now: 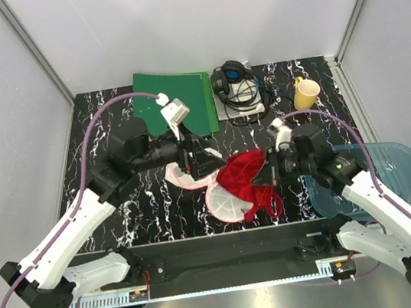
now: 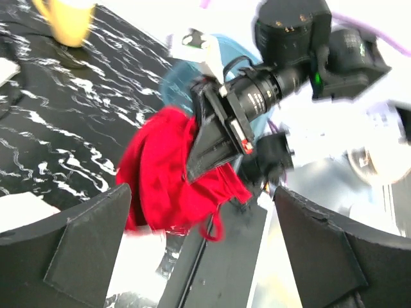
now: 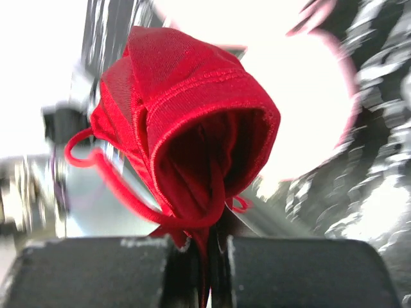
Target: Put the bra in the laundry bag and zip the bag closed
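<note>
The red bra [image 1: 244, 179] hangs bunched from my right gripper [image 1: 267, 173], its straps dangling over the table's near edge. In the right wrist view the jaws [image 3: 209, 250] are pressed shut on a fold of the bra [image 3: 192, 122]. The white laundry bag [image 1: 224, 204] with pink trim lies on the black marbled table under and left of the bra; it shows bright white behind the bra [image 3: 308, 96]. My left gripper [image 1: 205, 162] is open, just left of the bra above the bag's far part. Its fingers [image 2: 90, 244] stand wide apart, empty, facing the bra [image 2: 160, 173].
A green folder [image 1: 174, 100] lies at the back, with headphones [image 1: 233, 80] on a white box and a yellow cup [image 1: 306, 92] to its right. A translucent blue tray [image 1: 398, 172] sits at the right under my right arm.
</note>
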Available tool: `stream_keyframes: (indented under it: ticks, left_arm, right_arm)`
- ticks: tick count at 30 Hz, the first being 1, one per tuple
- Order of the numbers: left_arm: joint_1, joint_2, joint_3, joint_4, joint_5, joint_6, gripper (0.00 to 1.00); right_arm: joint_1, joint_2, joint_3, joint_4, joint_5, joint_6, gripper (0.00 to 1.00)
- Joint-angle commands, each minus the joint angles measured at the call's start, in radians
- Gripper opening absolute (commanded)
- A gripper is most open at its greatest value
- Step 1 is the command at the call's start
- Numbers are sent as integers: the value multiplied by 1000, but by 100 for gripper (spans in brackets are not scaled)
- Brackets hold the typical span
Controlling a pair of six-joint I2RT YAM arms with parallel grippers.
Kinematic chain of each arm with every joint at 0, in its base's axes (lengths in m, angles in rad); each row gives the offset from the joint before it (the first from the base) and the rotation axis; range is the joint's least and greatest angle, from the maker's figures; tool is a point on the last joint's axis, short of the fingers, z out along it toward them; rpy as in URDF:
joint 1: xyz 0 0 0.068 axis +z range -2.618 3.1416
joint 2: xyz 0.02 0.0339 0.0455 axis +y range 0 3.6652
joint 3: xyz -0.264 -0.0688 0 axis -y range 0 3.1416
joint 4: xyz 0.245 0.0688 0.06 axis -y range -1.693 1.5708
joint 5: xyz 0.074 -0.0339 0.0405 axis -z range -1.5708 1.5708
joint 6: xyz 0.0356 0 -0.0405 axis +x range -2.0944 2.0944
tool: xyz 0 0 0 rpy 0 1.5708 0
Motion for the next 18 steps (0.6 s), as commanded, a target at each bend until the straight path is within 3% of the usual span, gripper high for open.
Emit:
stream_keyframes:
  ticks: [1,7,10,18]
  left_arm:
    - [-4,65,21,-129,191,132,99]
    - [-43,59,-67,-158,243,200,99]
    - [-88,70,-112,-159,184,218,99]
    - [-146,125,-194,-61,214,140,99]
  right_arm:
    - [150,35,102,-109,-65,-63,0]
    - [206,58,111,-104,-124,-83,0]
    - [228,73,116,-98,-161,-105,0]
    - [260,78,85,-26,-166,-79,0]
